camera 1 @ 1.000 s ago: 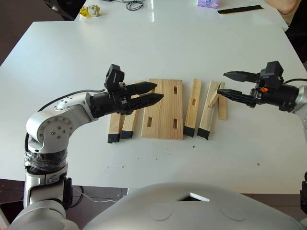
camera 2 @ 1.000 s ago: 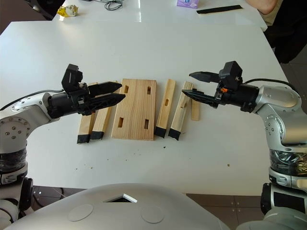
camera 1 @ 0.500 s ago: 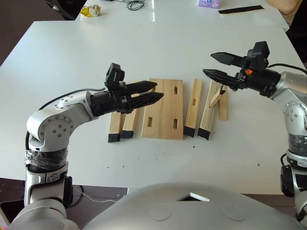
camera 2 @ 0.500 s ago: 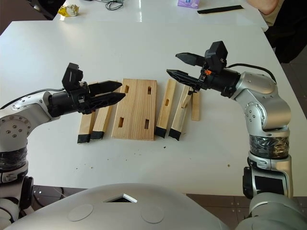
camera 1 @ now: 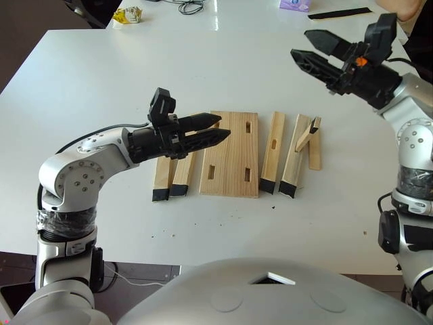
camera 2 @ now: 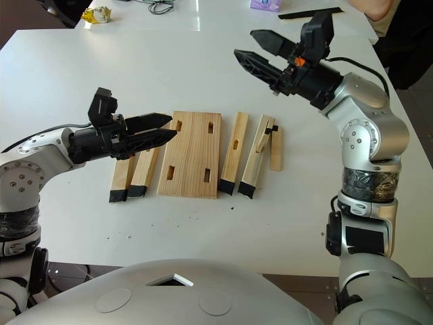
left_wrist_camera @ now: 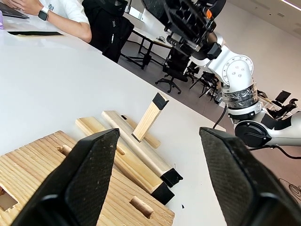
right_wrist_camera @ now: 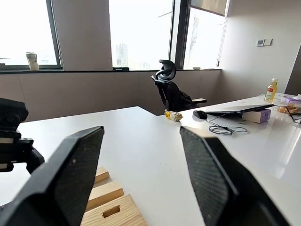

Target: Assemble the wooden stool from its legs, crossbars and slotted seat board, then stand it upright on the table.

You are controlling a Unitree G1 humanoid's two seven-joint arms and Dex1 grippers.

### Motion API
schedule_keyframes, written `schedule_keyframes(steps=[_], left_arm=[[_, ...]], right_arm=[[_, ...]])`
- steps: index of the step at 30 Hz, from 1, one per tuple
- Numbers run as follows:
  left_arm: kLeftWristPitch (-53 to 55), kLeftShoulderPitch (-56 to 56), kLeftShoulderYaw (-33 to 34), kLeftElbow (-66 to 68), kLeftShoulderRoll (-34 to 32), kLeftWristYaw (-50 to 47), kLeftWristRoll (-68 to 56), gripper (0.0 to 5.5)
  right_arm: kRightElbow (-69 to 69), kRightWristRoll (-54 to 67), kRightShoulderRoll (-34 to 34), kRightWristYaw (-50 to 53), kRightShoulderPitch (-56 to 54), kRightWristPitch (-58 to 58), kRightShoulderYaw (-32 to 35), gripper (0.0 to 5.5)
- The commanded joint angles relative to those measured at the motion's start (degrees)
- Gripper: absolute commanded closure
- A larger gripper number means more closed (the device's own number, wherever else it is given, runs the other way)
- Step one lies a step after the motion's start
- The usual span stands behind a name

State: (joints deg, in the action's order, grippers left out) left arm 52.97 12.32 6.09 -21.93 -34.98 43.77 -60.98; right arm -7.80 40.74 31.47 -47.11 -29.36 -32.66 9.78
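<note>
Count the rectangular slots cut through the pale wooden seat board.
4, all in the pale wooden seat board: far-left slot, far-right slot, near-left slot, near-right slot. None appears hidden.

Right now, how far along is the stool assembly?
One short crossbar is fitted into a right leg. The seat board lies flat, with left legs and right legs flat beside it and that short piece standing up from the leg's slot. Nothing is in hand: the left tool hovers open over the board's left edge, the right tool open, raised away from the parts. The rest of the fitting and standing up remain.
</note>
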Motion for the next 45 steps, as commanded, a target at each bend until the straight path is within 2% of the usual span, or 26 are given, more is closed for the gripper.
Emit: schedule_keyframes(steps=[1, 10, 13, 19, 27, 31, 34, 36, 38, 41, 45], left_arm=[[0.67, 0.75, -0.63, 0.16, -0.23, 0.02, 0.45, 2.35], [1.47, 2.01, -1.35, 0.96, -0.62, 0.6, 0.36, 2.35], [1.71, 2.5, -1.46, 1.48, -0.63, 0.74, 0.49, 2.35], [1.63, 2.28, -1.11, 1.41, -0.24, 0.31, 0.51, 2.35], [0.54, -0.84, 0.61, -1.16, 1.26, -2.32, -0.1, 2.35], [0.1, -3.7, 2.46, -3.29, 1.55, -3.59, -0.48, 2.35], [-0.49, -6.25, 3.69, -5.17, 1.92, -5.08, -0.84, 2.35], [-1.01, -7.66, 4.19, -6.37, 2.52, -6.13, -0.99, 2.35], [-1.58, -8.42, 4.29, -7.0, 3.1, -6.9, -1.05, 2.35], [-2.35, -9.11, 4.03, -7.49, 3.75, -7.77, -0.87, 2.35], [-2.79, -9.07, 3.43, -7.59, 4.1, -8.06, -0.69, 2.35]], right_arm=[[-1.75, 3.35, -0.4, 1.8, -0.95, -3.07, 1.96, 2.53], [-4.32, -6.19, -5.02, 2.24, 18.76, 2.59, -9.86, 2.53], [-3.52, -7.31, -5.55, 2.78, 20.15, 4.58, -9.75, 2.53], [-9.46, 0.63, -5.52, 6.09, 16.12, 0.28, -3.41, 2.53], [-22.94, 25.02, -0.58, 18.03, 10.12, -11.76, 8.46, 2.53], [-29.5, 44.54, 6.56, 25.08, 18.0, -16.88, 13.36, 2.53], [-36.26, 53.7, 13.74, 20.95, 32.06, -21.89, 16.79, 2.53], [-37.47, 52.48, 17.13, 15.42, 40.23, -25.22, 18.41, 2.53], [-37.35, 44.61, 19.09, 10.84, 45.65, -25.69, 16.91, 2.53], [-35.95, 30.12, 19.97, 8.26, 47.69, -21.74, 9.24, 2.53], [-32.18, 12.87, 16.64, 10.34, 45.29, -14.76, -3.29, 2.53]])
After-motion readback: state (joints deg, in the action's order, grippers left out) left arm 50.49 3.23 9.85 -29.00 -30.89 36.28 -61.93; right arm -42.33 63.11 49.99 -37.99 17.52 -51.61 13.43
